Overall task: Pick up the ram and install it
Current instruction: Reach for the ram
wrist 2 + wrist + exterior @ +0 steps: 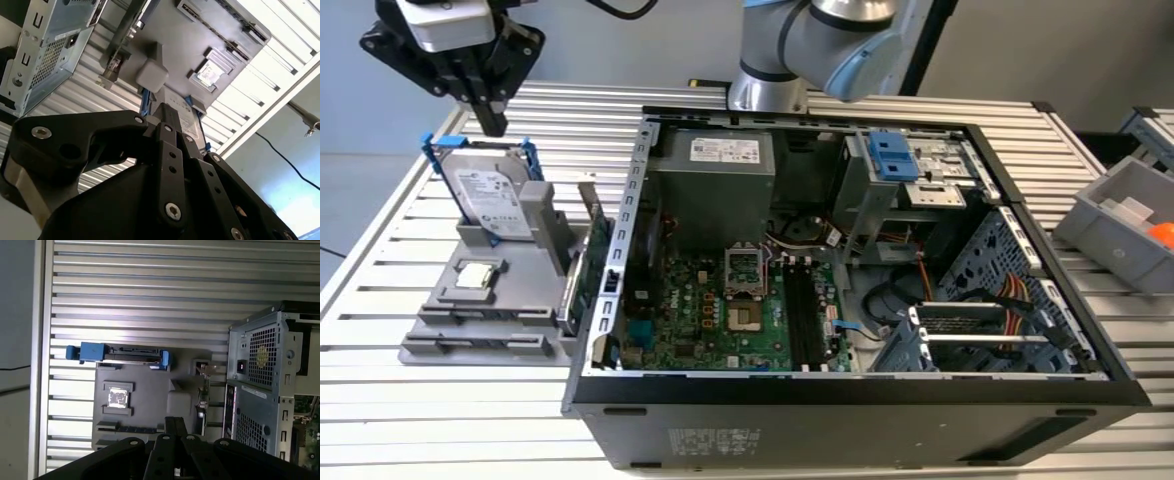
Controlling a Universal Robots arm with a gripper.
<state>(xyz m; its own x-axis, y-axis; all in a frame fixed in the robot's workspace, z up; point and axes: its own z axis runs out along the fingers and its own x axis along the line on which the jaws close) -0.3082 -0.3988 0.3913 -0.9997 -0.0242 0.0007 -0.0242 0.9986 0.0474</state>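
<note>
So the gripper (494, 125) hangs up over the hard drive (494, 195), and its fingers look pinched together with nothing between them. The ram (596, 255) isn't in its grip. It stands on its long edge in the grey holder (480, 340), in the long slots at the front. That puts it lower than the gripper and off toward the exterior view's front, with the hard drive between the two.

In the first wrist view the gripper (175, 421) points down at the holder (145, 390). There the ram (202, 392) is seen edge-on, at the holder's end opposite the hard drive.

The ram itself is a thin, long board. From above it's just a narrow strip with small parts on it; I can't make out much more than that.

A small square silver chip (478, 275) lies flat in the same holder, in front of the hard drive with its blue trim.

Everything sits on a table (587, 110) of ribbed metal slats. The case lies on its side with the green board (707, 300) inside exposed. A grey bin (1121, 215) sits at the exterior view's right edge with something orange in it. The wall behind is plain blue-grey.
</note>
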